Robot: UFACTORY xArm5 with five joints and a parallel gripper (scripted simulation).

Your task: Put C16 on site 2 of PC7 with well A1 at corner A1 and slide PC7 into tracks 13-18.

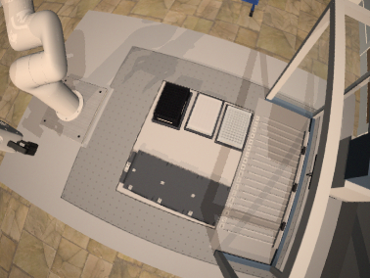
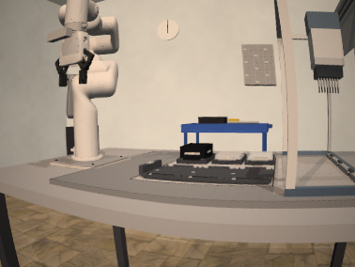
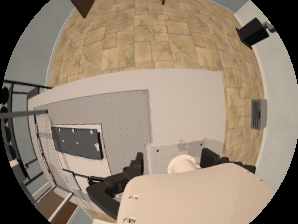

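Note:
The carrier PC7 (image 1: 173,190) (image 2: 211,174) (image 3: 77,143) lies on the pale apron (image 1: 191,153), its handle end toward the robot and its far end near the rails (image 1: 266,181). No plate shows on its sites. C51 (image 1: 171,104) (image 2: 196,151), a black block, sits on S1. C16 (image 1: 205,115) (image 2: 228,157), a white plate, sits in the middle nest S2. C15 (image 1: 234,126) (image 2: 260,158), with a visible well grid, sits on S3 nearest the rails. Labels are unreadable. My gripper (image 2: 73,83) (image 3: 173,160) is open and empty, high above the table's robot side, away from the plates and carrier.
The instrument's frame post (image 2: 287,117) and blue base edge (image 1: 245,259) border the rails. A pipetting head (image 2: 327,72) hangs high above. Small dark fixtures (image 1: 295,187) stand behind the tracks; no lit lamp can be made out. The robot base (image 1: 69,108) stands left of the perforated mat (image 1: 98,147).

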